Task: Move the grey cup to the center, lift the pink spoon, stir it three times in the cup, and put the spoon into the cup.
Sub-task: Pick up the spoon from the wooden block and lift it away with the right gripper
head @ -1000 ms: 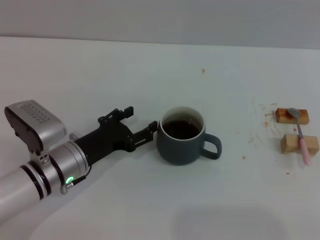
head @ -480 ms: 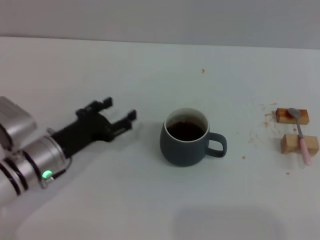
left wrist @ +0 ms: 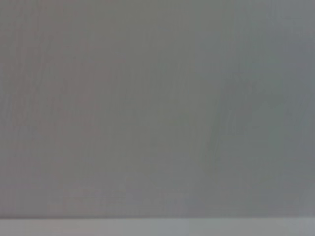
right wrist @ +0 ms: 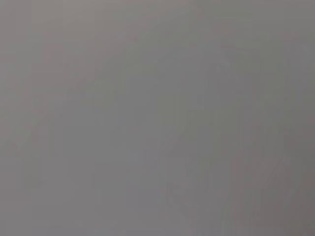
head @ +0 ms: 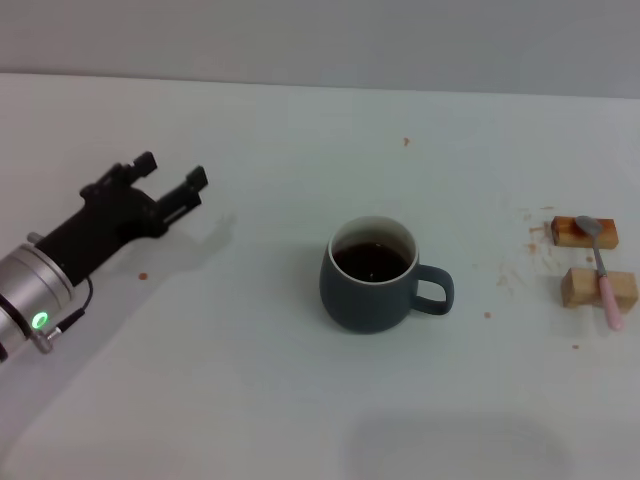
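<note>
Rounded dark blue-grey ceramic mug [head: 372,285] upright mid-table, holding dark liquid, loop handle pointing right. Black left gripper [head: 172,178] well to its left, fingers spread apart, holding nothing. Slim pink-handled metal spoon [head: 603,269] laid across two tan wooden blocks [head: 597,288] far right. Wrist views apparently blank grey. Right gripper unseen.

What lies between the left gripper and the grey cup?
Only bare table, in the head view, separates the left gripper from the grey cup.
</note>
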Robot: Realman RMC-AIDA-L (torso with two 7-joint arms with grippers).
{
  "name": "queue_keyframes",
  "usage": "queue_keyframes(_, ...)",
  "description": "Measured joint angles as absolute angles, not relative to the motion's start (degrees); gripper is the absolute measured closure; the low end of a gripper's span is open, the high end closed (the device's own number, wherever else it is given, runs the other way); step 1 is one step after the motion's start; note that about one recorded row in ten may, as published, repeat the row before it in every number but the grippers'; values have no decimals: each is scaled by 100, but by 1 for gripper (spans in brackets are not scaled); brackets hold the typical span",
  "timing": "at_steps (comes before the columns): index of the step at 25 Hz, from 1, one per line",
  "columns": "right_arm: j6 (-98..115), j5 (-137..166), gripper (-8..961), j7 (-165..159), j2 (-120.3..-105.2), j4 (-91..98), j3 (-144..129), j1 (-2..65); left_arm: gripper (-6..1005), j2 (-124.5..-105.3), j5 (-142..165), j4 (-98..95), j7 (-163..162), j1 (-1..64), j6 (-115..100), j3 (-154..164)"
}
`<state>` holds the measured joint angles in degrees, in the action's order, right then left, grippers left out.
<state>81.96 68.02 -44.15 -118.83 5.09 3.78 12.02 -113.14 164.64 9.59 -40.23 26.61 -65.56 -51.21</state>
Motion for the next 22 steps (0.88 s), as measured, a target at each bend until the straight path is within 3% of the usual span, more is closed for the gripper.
queue_keyframes(10,8468,7260,136,-4191,-11882,519,376,1699,170,-11410,16457,1017,-4256,2422,-7588,-6220)
queue_keyframes(22,8506,7591,137,-3524,-11905,439,369,1898,170,-11389,16457,983,-4511,2125,-7962,-6674)
